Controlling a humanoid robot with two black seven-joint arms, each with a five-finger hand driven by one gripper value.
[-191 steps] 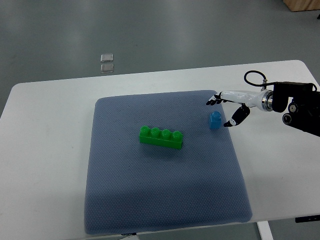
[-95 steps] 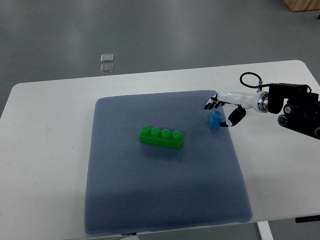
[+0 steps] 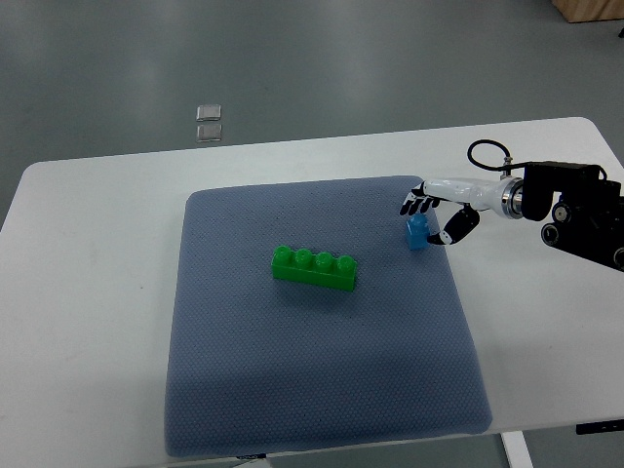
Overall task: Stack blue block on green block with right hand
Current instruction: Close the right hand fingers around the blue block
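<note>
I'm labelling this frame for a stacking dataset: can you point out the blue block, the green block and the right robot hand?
blue block (image 3: 418, 235): top view, its visible side face.
green block (image 3: 314, 269): top view, middle of the studded top.
right robot hand (image 3: 436, 216): top view, middle of the hand, beside the blue block.

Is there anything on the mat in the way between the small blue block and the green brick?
Nothing visible: only bare grey-blue mat lies between the small blue block, at the right hand, and the long green four-stud brick.

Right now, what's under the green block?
The green block sits on the blue-grey mat, which lies on the white table. The mat right beneath it is covered, so I can't see that patch. Nothing is on top yet.
</note>
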